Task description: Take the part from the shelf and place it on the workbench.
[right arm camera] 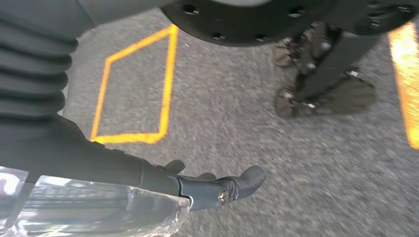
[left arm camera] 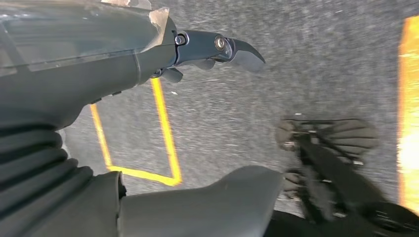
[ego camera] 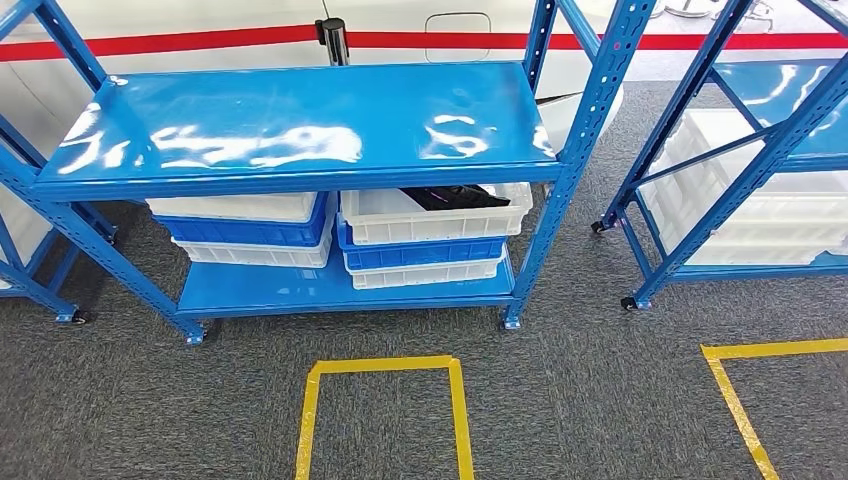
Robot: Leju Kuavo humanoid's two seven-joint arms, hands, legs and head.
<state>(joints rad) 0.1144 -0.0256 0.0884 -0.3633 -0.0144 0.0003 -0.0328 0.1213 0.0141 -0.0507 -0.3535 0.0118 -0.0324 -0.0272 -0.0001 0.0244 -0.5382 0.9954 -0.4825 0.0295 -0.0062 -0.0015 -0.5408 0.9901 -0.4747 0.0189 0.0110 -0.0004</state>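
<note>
Yellow floor tape (ego camera: 385, 366) is nearest. The dark part (ego camera: 455, 196) lies in the top white bin (ego camera: 436, 215), under the shelf's (ego camera: 300, 125) front edge; a reach could strike that edge. The left hand (left arm camera: 217, 49) and right hand (right arm camera: 222, 187) hang empty, fingers apart.

We're looking at the blue shelf (ego camera: 300, 120), a two-level steel rack on casters, its glossy top deck catching the light. On the lower level sit stacked white and blue bins, and the part (ego camera: 455, 197) lies in the top white bin (ego camera: 435, 218) of the right-hand stack. It's dark, black, flattish, resting low inside the bin, and partly tucked under the edge of the top deck, so we can't make out its exact shape from here.
</note>
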